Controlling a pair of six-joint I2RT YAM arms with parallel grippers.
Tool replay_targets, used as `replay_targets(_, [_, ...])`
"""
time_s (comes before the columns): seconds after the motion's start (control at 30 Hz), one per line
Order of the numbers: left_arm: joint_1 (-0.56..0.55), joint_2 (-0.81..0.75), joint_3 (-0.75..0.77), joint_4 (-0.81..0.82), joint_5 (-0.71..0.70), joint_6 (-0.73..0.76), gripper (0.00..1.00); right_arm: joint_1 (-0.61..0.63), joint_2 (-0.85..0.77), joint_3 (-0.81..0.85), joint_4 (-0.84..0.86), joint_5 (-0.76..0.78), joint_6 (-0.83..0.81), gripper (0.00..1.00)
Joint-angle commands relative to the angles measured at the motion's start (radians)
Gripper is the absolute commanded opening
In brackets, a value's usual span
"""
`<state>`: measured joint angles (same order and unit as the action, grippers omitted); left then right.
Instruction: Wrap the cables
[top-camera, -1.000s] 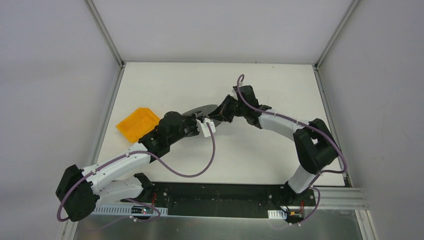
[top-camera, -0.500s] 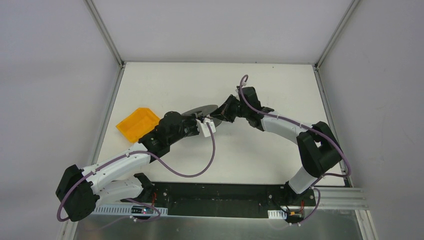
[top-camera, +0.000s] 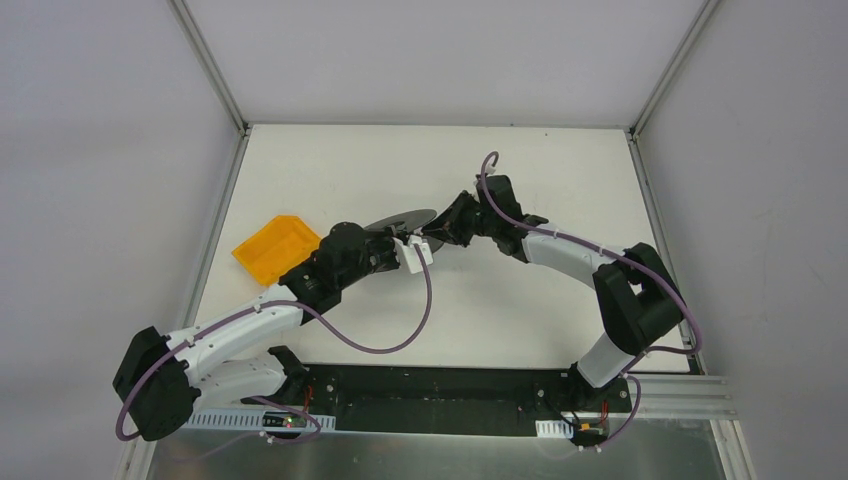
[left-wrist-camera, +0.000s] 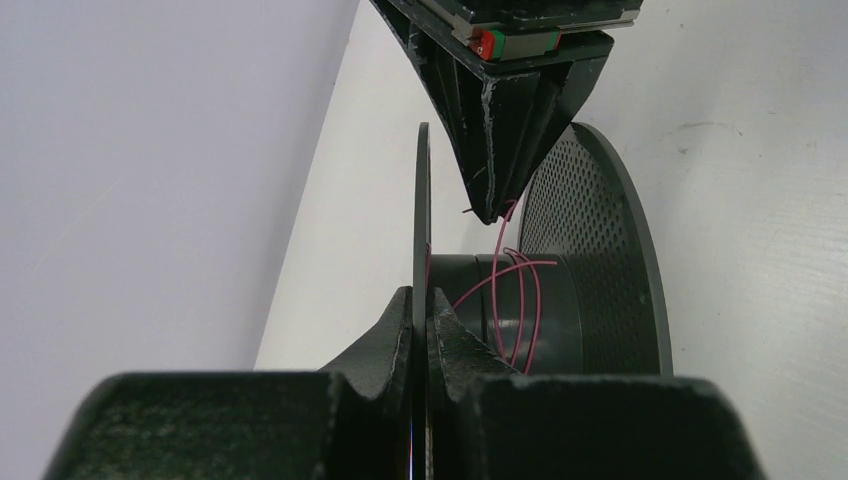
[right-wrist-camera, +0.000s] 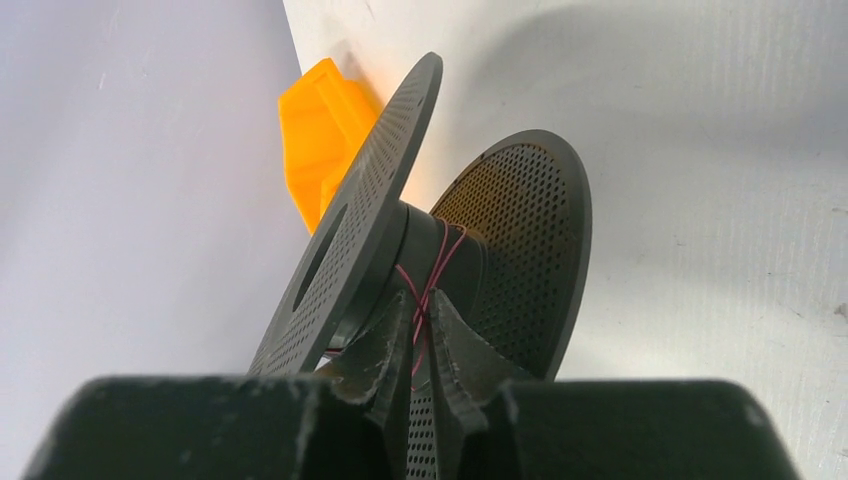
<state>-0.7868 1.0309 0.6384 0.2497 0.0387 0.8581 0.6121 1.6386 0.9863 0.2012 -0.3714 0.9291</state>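
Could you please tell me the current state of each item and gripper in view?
spool, held up on edge, hub mostly bare.
wire, a few loose turns around the hub, one strand leading off it.
left gripper, shut on the spool's thin flange.
right gripper, fingers nearly together with the wire between them; pinch unclear.
orange bin, lying free, away from both grippers.

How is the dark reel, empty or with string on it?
Partly wound, not empty: a few loops of thin reddish wire cross the middle of the reel, and most of that middle shows bare.

In the air, wire (left-wrist-camera: 520, 300) on spool (top-camera: 400, 218); bin (top-camera: 272, 247) to its left.
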Motion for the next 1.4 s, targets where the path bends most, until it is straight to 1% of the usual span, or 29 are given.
replay_targets(0.0, [-0.014,-0.004,0.026,0.105,-0.032,0.024,0.0,-0.003,-0.06,-0.008,-0.017,0.043,0.015,0.14])
replay_targets(0.27, [-0.013,0.001,0.027,0.102,-0.033,0.008,0.0,-0.017,-0.132,-0.03,-0.075,0.069,-0.03,0.15])
replay_targets(0.4, [-0.012,0.005,0.041,0.081,-0.033,-0.008,0.0,-0.031,-0.196,-0.023,-0.149,0.107,-0.114,0.17])
replay_targets(0.57, [-0.012,0.022,0.054,0.065,-0.078,-0.033,0.0,-0.043,-0.284,-0.016,-0.251,0.159,-0.19,0.19])
replay_targets(0.67, [-0.012,0.029,0.059,0.061,-0.098,-0.045,0.0,-0.043,-0.344,-0.027,-0.252,0.14,-0.235,0.2])
replay_targets(0.77, [-0.012,0.04,0.071,0.061,-0.134,-0.072,0.0,-0.041,-0.409,-0.053,-0.207,0.095,-0.295,0.21])
replay_targets(0.87, [-0.011,0.053,0.082,0.055,-0.173,-0.088,0.0,-0.039,-0.474,-0.086,-0.178,0.132,-0.331,0.22])
replay_targets(1.03, [-0.012,0.062,0.042,0.141,-0.209,-0.099,0.0,-0.038,-0.552,-0.139,-0.181,0.194,-0.345,0.24])
replay_targets(1.23, [-0.011,0.089,0.015,0.256,-0.219,-0.181,0.0,-0.034,-0.556,-0.198,-0.133,0.173,-0.347,0.31])
replay_targets(1.3, [-0.013,0.101,-0.003,0.3,-0.222,-0.194,0.0,-0.028,-0.552,-0.21,-0.126,0.18,-0.325,0.35])
replay_targets(1.37, [-0.019,0.11,-0.021,0.34,-0.231,-0.196,0.0,-0.022,-0.553,-0.221,-0.132,0.206,-0.308,0.37])
